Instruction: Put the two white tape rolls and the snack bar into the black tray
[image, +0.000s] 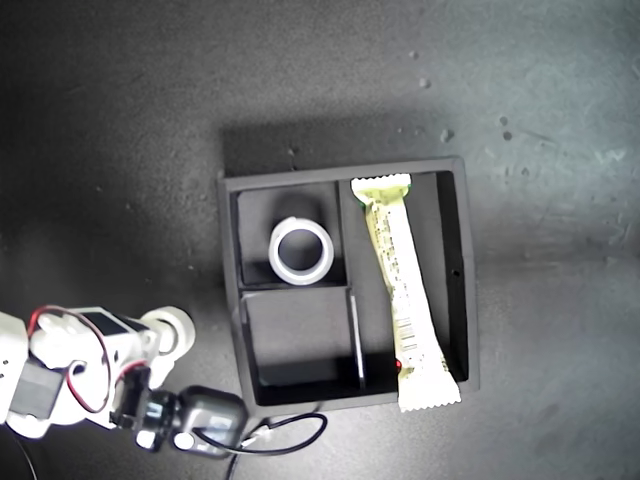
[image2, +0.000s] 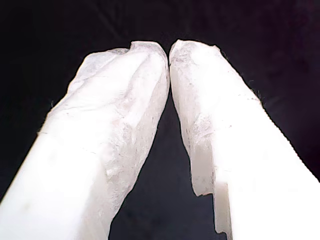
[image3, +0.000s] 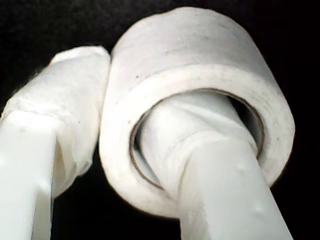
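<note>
White tape roll (image3: 200, 100) hung pinched through its hollow core by the second gripper (image3: 125, 145), clear of the square black tray (image: 455, 290); first gripper (image2: 169, 50) closed, empty.

At 7 o'clock in the exterior view, my white plastic second arm (image: 60, 370) carries black servo blocks, thin red wires and 1 looping black cable (image: 290, 437). Both grippers' white fingers (image2: 125, 125) wear crinkled white tape.
</note>
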